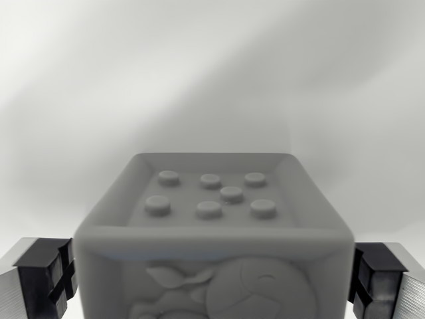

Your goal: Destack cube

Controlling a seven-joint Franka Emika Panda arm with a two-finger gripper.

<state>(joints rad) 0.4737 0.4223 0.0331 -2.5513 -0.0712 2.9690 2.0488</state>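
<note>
at the wrist view's left, one finger pad (45,276) sits just beside the cube (216,239), touching or nearly so; i cannot tell whether it presses yet. the cube fills the centre, low in the frame, between the pads, its studded face with seven raised dots pointing up toward the camera and a relief picture on the near side. it looks about equal on all sides, so no long axis shows. the right pad (375,279) flanks it likewise, so the gripper (211,279) brackets it narrowly. risk, as i judge it: an uneven or loose pinch could twist the cube or drag whatever lies beneath, which is hidden.
</note>
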